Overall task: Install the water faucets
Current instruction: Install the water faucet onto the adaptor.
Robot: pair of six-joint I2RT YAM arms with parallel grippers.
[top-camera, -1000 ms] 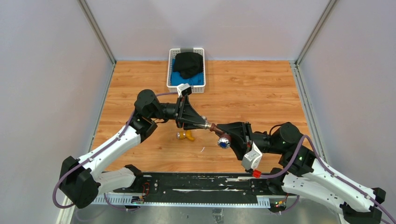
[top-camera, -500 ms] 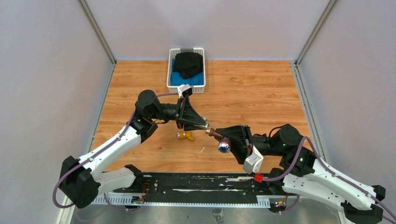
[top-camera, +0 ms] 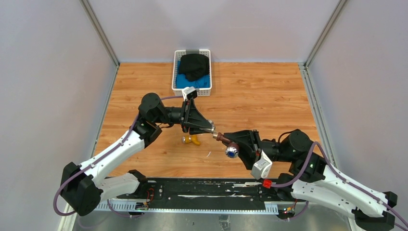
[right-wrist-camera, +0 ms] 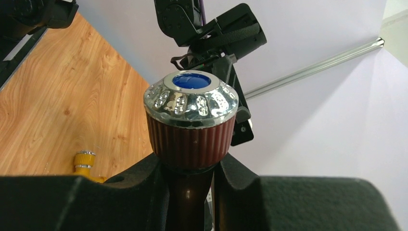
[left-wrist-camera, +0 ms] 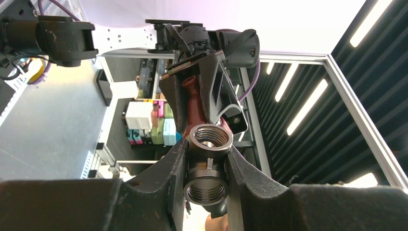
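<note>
Your left pincer [left-wrist-camera: 207, 166] clamps the grey fitting [left-wrist-camera: 208, 144]; right pincer [right-wrist-camera: 190, 168] grips the brown faucet [right-wrist-camera: 191, 125], just right of the yellow faucet [top-camera: 191, 140] on the table [top-camera: 269, 96]. Keep threads coaxial while you turn.

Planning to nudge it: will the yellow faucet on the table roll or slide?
The yellow faucet looks mostly plastic, so probably stiff and fairly light for its size. Its bent shape likely stops it rolling far; on the smooth wood table it may skid or pivot.
</note>
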